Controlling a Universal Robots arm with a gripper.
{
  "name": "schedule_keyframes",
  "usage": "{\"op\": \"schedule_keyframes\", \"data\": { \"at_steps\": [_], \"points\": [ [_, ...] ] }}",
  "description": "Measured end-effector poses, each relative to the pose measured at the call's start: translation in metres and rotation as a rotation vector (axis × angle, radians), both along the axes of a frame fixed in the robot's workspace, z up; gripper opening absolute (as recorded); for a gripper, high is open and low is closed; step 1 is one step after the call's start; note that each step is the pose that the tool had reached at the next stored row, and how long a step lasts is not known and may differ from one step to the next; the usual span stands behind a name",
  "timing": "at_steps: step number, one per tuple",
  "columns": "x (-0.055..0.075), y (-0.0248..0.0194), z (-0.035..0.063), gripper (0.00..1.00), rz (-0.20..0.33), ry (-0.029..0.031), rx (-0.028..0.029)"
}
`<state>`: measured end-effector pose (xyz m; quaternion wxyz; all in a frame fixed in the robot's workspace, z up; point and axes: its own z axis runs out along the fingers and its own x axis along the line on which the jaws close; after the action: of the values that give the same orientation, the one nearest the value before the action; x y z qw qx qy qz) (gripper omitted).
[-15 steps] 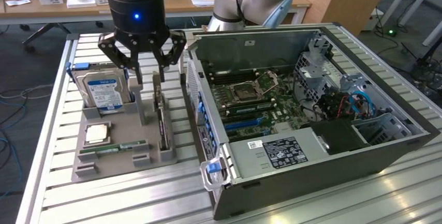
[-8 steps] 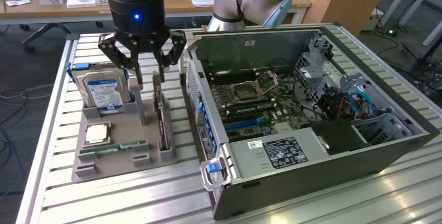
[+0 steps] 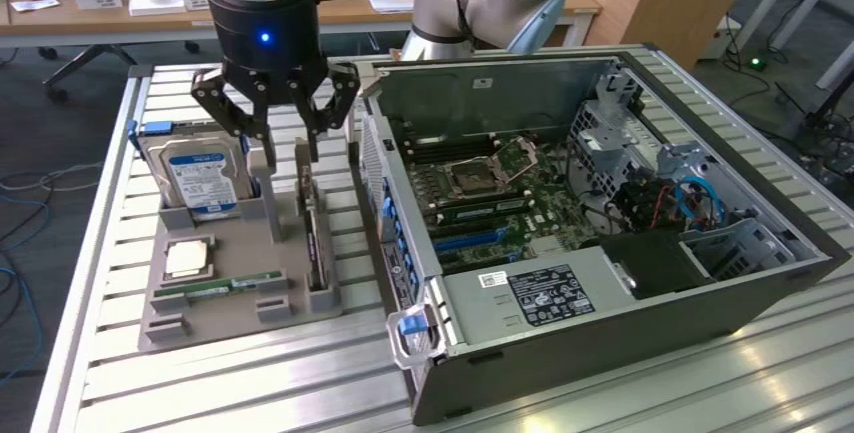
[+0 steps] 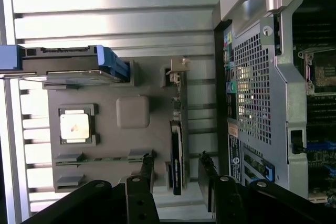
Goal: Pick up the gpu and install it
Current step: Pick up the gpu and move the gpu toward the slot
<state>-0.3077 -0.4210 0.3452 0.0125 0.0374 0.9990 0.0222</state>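
Hanging over the grey tray [image 3: 214, 308] on the slatted metal desk [image 3: 200, 383], the gripper [image 3: 287, 150] is seen with its fingers [image 4: 148, 166] spread wide apart and nothing clamped between them. The gpu [image 3: 315, 233] is stood on its long edge in a slot along the tray's side nearest the open computer case [image 3: 627, 323]. In the wrist view it is lined up with the gap between the fingers. No fingertip touches the card. A hard drive [image 3: 200, 175] is held upright in the tray, a processor chip [image 3: 187, 256] is laid flat and a memory stick [image 3: 220, 286] is stood on its long edge, all to the exterior view's left of the gpu.
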Motion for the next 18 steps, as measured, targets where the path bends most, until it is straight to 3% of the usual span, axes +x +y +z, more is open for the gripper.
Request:
{"op": "schedule_keyframes", "data": {
  "at_steps": [5, 18],
  "points": [
    [0.0, 0.0, -0.0056, 0.47, 0.0, 0.0, 0.0],
    [0.0, 0.0, -0.0059, 0.47, 0.0, 0.0001, 0.0017]
  ]
}}
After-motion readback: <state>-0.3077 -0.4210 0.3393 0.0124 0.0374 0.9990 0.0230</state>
